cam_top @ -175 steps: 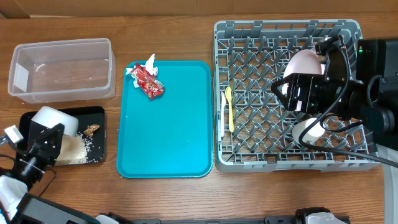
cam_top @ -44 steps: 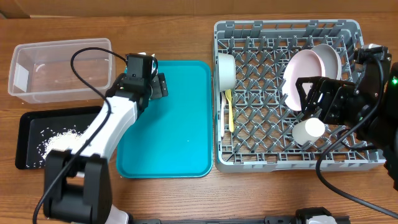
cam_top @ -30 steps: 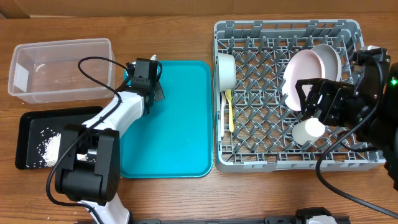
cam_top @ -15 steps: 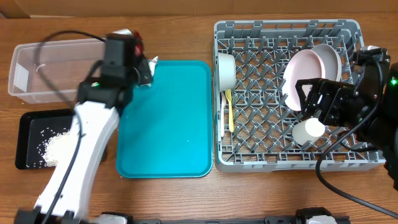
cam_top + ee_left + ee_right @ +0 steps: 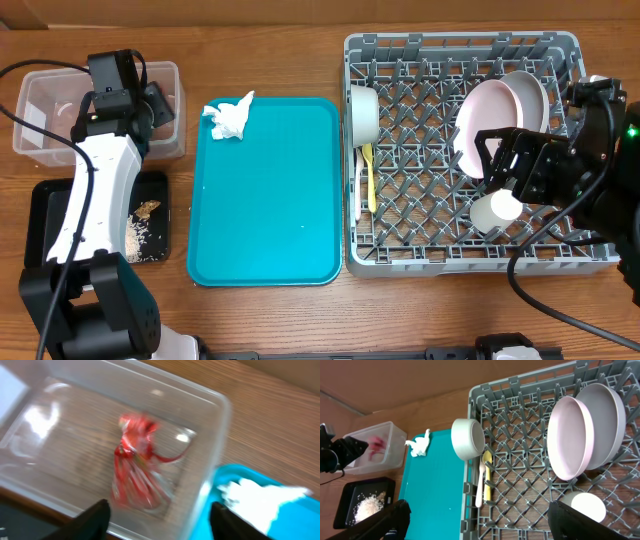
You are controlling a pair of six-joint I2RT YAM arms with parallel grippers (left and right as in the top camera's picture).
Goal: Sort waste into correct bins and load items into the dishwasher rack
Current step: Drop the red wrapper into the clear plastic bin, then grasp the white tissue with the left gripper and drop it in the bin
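The crumpled red wrapper [image 5: 135, 462] lies blurred inside the clear tub [image 5: 210, 435], free of my left gripper [image 5: 162, 522], which hangs open just above it. From overhead, the left gripper [image 5: 152, 105] is over the tub [image 5: 50, 120] and hides the wrapper. A white napkin [image 5: 230, 118] lies on the teal tray's far left corner. Rice [image 5: 140, 236] and a brown lump [image 5: 148, 207] are in the black tray [image 5: 55, 205]. The rack [image 5: 460, 262] holds a bowl [image 5: 362, 112], two plates [image 5: 492, 115], a cup [image 5: 497, 210], fork [image 5: 358, 198] and spoon [image 5: 368, 172]. My right gripper [image 5: 480, 522] hovers open over the rack.
The teal tray [image 5: 270, 210] lies between the bins and the rack, bare except for the napkin. My left arm stretches over the black tray and the tub's near wall. The right arm's bulk covers the rack's right side.
My left gripper carried the red wrapper from the teal tray's corner over to the clear tub and opened, dropping the wrapper in. The right arm has shifted a little to the right and up.
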